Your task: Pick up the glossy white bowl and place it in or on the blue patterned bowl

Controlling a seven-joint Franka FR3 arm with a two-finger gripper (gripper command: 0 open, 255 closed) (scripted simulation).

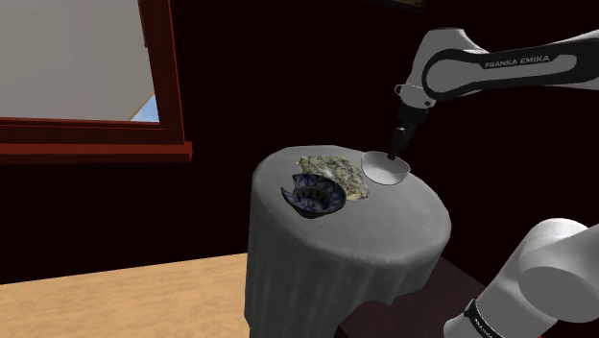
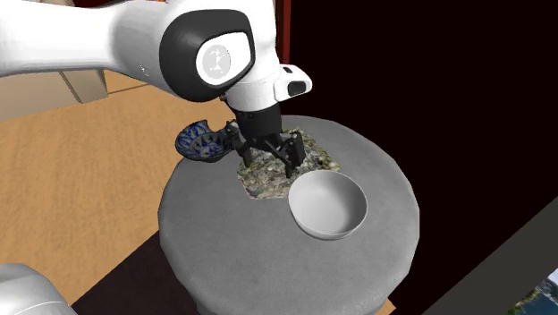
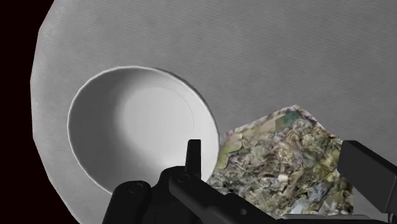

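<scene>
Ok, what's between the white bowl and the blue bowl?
A flat mottled green-grey patch lies between the white bowl and the blue bowl, seen in the shoulder view.

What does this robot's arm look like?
The arm is a chain of rounded white tubes with dark grey joints. One tube reads FRANKA EMIKA in light letters; a round dark joint cap bears a small white logo. At its end is an all-black claw with two slim fingers.
</scene>
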